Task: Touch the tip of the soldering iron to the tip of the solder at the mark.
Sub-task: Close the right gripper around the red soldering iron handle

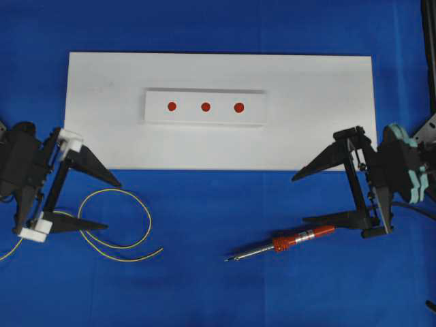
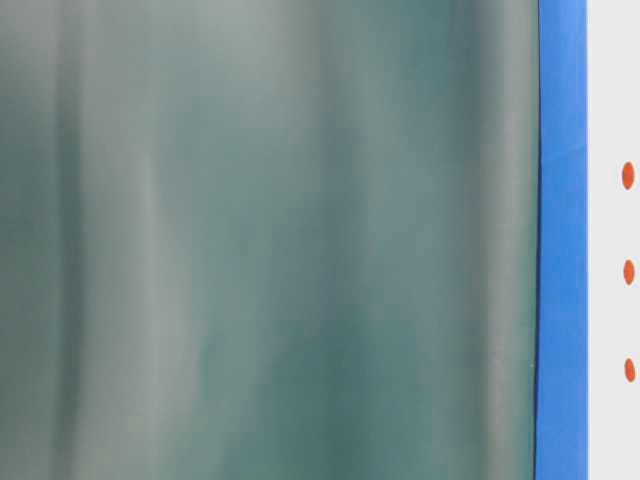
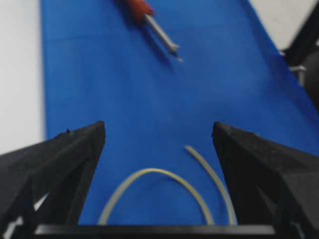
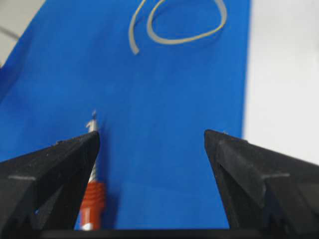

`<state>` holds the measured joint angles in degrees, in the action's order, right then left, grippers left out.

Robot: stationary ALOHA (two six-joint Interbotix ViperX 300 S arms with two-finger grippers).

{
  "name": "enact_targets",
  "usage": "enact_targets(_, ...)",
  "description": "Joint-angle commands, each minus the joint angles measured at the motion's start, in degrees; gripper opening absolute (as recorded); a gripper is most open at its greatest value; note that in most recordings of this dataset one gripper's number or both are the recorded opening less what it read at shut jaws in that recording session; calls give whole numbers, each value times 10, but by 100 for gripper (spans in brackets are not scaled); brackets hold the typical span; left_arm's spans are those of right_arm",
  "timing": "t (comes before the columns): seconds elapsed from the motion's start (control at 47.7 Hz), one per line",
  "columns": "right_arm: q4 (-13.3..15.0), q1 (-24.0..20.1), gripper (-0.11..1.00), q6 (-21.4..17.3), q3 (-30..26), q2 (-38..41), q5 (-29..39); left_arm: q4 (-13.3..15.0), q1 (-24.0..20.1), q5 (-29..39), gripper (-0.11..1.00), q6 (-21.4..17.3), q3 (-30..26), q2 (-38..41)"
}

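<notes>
Nothing is grasped yet: both the left gripper (image 1: 112, 204) and right gripper (image 1: 300, 197) stand spread and empty, solder (image 1: 116, 225) lower left, soldering iron (image 1: 283, 244) lower right, red marks (image 1: 205, 106) untouched.

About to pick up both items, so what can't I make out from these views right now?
- Table-level view: a blurred grey-green surface fills most of the frame; only three red marks show, close to the right edge.
- Solder: overhead, its far end runs off the left edge.
- Soldering iron: right wrist view, the left finger covers part of the shaft; left wrist view, the top edge cuts the handle.
- Iron tip: too small to judge.
</notes>
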<state>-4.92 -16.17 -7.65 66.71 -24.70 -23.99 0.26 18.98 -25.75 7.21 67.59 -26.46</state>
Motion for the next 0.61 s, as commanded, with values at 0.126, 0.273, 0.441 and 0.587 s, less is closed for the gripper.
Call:
enact_targets(0.126, -24, -28, 79, -2, 0, 45, -40, -1, 49, -46, 81, 21, -18, 67)
enact_targets(0.273, -46, -47, 79, -2, 1, 86, -69, -1, 75, -61, 81, 22, -20, 100)
enact_targets(0.441, -81, -76, 79, -1, 1, 142, -114, -1, 96, -96, 77, 22, -11, 133)
enact_targets(0.587, -120, -102, 79, -1, -2, 180, -143, -1, 121, -135, 72, 23, -11, 163)
